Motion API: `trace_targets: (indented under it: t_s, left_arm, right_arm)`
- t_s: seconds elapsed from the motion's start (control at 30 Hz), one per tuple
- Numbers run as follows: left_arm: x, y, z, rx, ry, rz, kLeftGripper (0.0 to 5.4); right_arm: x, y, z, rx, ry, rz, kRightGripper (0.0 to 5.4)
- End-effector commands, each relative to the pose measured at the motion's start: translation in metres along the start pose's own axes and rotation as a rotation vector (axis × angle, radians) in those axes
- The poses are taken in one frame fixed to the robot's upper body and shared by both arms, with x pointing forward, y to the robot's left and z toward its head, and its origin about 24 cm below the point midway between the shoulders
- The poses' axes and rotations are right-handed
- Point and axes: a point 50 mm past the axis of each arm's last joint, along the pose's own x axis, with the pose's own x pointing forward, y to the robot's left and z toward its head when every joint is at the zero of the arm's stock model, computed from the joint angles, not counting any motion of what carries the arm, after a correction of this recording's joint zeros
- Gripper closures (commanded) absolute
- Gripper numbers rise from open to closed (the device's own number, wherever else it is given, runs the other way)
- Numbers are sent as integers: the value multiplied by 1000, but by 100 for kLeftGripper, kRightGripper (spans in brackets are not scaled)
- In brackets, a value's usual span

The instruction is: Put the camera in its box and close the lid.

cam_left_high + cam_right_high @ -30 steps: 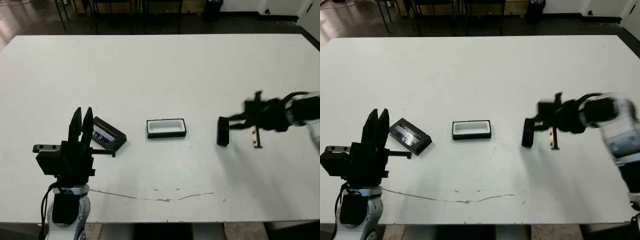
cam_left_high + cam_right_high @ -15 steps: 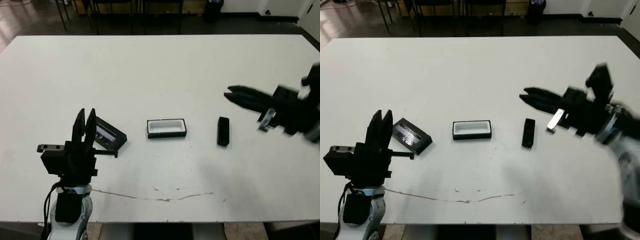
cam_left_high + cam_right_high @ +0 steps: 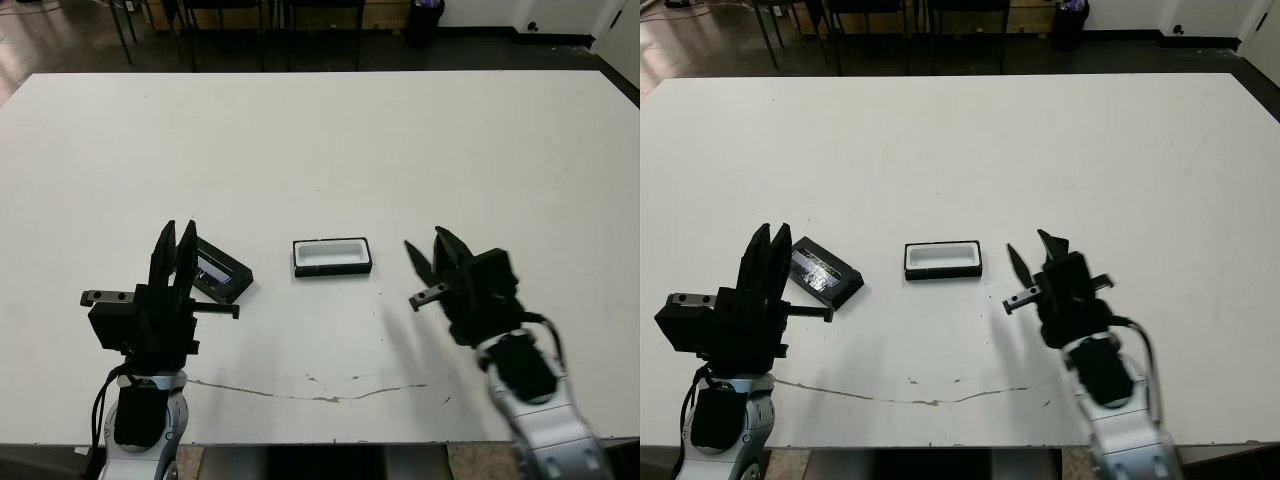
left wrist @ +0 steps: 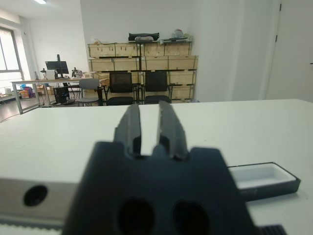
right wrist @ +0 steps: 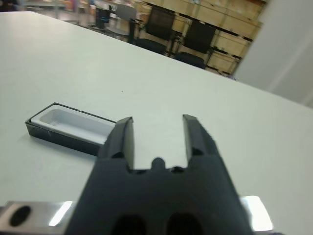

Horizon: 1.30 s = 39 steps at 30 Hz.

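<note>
1. Nothing of the task looks done. The small shallow black rectangular box with a white inside [image 3: 333, 270] sits open and empty at the middle of the head view on the white table [image 3: 320, 140].
2. The black hollow lid with a glossy window [image 3: 222, 272] lies apart from the box, to its left in the frame, just beside the left gripper [image 3: 179, 226].
3. The slim black camera bar shows in none of the 4 views. It may be hidden under the right gripper [image 3: 424, 240], but I cannot tell where it is or which way it points.
4. The box's long axis runs left to right across the frame, open side up. The lid's long axis slants from upper left to lower right, window side up.
5. The left gripper stands in the lower left with its fingers pointing up. They are only a narrow gap apart and hold nothing.
6. The right gripper, right of the box and lower in the frame, is only partly open and empty, and the right wrist view shows bare table between its fingers.
7. Left to do, as I judge it: find and grasp the camera, lay it in the box along that left-to-right axis, then fit the lid.
</note>
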Motion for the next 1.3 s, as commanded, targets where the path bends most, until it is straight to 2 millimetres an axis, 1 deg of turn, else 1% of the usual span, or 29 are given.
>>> trace_targets:
  t_s: [0.03, 0.2, 0.3, 0.47, 0.6, 0.8, 0.9, 1.0, 1.13, 1.3]
  left_arm:
    - [-4, 2, -7, 6, 40, -5, 540]
    - [-4, 4, -9, 6, 43, -7, 540]
    - [-3, 4, -9, 7, 41, -8, 540]
    - [-3, 5, -10, 8, 36, -13, 540]
    - [-3, 5, -11, -6, 42, -15, 540]
    - [-3, 6, -11, -2, 34, -20, 540]
    - [-3, 6, -11, -1, 39, -19, 540]
    - [-4, 6, -11, 1, 42, -21, 540]
    - [-4, 6, -11, -6, 38, -26, 540]
    - [-4, 7, -11, -4, 40, -26, 540]
  right_arm:
    - [2, 9, -6, 32, 32, -36, 286]
    - [6, 15, -8, 91, 10, -96, 175]
    - [9, 13, -11, 84, 17, -161, 111]
    - [13, 7, -18, 154, 35, -239, 2]
    - [15, 1, -24, 196, 61, -293, 2]
    - [16, -10, -29, 175, 69, -345, 2]
    - [16, -13, -31, 196, 77, -355, 2]
    - [16, -14, -34, 228, 82, -355, 2]
    - [17, -14, -40, 228, 98, -356, 2]
    - [18, -10, -47, 260, 116, -358, 2]
